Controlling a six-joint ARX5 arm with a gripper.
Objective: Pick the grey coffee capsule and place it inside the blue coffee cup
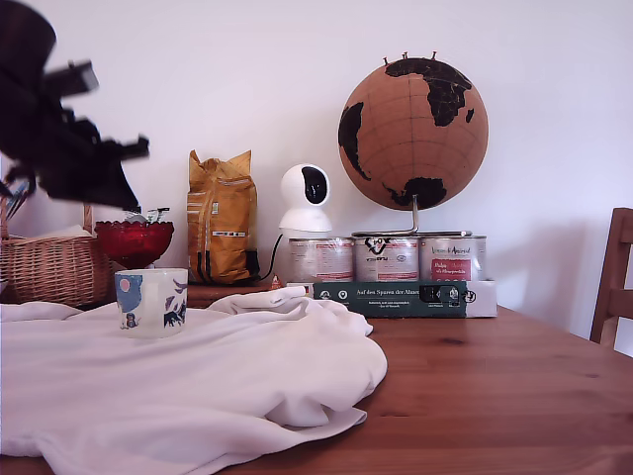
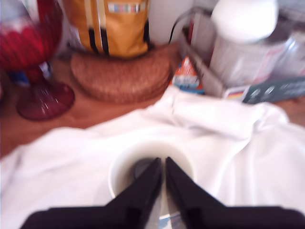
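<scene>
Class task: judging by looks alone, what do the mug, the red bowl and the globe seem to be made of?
Mug: probably glazed ceramic, with smooth white walls and painted blue patches.
Red bowl: likely glass, translucent and faceted.
Globe: apparently cork, matt speckled brown, with dark continents.

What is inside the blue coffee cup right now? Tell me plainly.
In the wrist view, a dark grey rounded shape, likely the grey coffee capsule, lies in the blue coffee cup. The gripper covers part of the inside. The exterior view shows only the cup's outside.
</scene>
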